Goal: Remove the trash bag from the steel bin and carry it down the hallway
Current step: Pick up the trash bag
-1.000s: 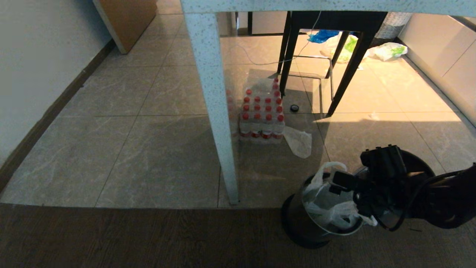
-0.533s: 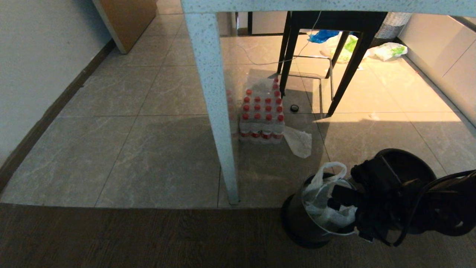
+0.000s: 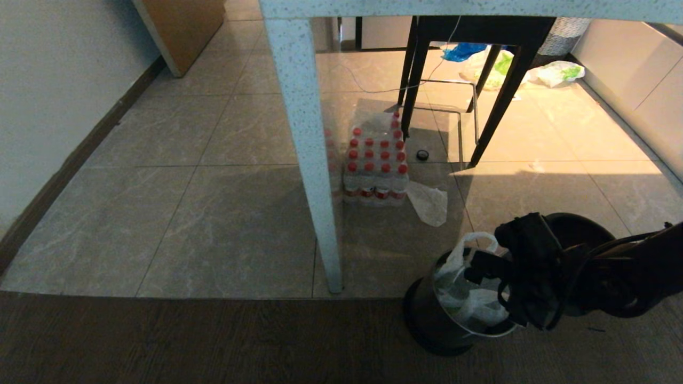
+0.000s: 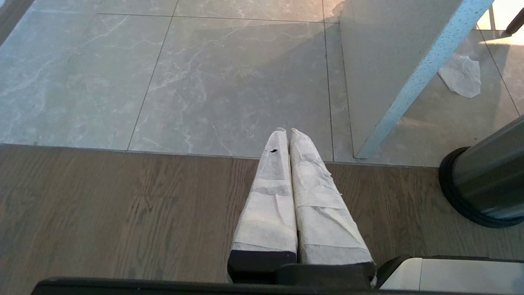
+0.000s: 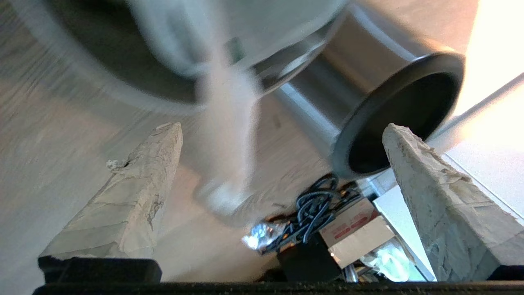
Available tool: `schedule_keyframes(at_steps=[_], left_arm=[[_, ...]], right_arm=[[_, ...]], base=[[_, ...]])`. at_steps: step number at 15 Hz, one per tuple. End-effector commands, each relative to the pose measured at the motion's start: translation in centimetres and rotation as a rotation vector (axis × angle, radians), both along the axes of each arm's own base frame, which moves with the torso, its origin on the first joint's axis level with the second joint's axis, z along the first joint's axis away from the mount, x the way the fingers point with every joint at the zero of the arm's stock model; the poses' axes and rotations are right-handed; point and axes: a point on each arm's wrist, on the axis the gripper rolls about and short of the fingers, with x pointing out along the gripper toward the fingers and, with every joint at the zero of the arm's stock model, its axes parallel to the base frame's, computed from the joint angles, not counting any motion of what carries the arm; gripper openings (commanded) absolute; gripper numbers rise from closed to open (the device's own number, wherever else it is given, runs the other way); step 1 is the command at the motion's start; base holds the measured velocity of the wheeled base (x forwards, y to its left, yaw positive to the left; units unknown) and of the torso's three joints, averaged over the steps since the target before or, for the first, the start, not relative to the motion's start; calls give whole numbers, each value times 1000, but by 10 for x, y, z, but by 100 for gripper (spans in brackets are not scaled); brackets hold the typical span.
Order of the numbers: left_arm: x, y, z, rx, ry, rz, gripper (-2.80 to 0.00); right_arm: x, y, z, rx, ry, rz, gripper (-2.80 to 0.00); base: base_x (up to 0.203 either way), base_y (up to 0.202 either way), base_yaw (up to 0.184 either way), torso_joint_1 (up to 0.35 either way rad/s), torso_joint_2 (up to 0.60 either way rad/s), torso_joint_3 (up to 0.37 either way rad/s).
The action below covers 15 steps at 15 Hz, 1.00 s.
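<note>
Bag [image 3: 469, 298] not out of steel bin [image 3: 427, 320] yet; our right tool [image 3: 483, 266] at its rim, spread wide, holding nothing; carry pending.

Grey marbled floor tiles [image 3: 235, 224] meet dark wood flooring [image 3: 187, 341]; a speckled table leg [image 3: 309, 160] stands between, sunlight behind.

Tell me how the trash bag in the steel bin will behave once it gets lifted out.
The trash bag looks thin and crumpled, so it will probably sag and swing. One loop handle stands above the rim, likely the easiest hold. The steel bin is small and might lift or tip if the bag clings. The right tool is open at the rim.
</note>
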Motion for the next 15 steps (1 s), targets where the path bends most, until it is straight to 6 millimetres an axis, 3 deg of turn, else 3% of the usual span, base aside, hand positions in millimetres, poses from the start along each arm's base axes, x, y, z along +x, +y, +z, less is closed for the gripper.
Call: schedule_keyframes(at_steps=[1,3,9,15], left_arm=[[0,0,0,0,-2,0,-280],[0,0,0,0,-2,0,-280],[0,0,0,0,-2,0,-280],[0,0,0,0,-2,0,-280]], right_arm=[[10,1,-5,-21,0,2,0],[17,-2,-2,-52,-14,30,0],[7,-12,2,-102,47,46,0],[24,-7,9,-113,-101,96,0]], base=[[0,0,0,0,0,0],[0,0,0,0,0,0],[0,0,0,0,0,0],[0,0,0,0,0,0]])
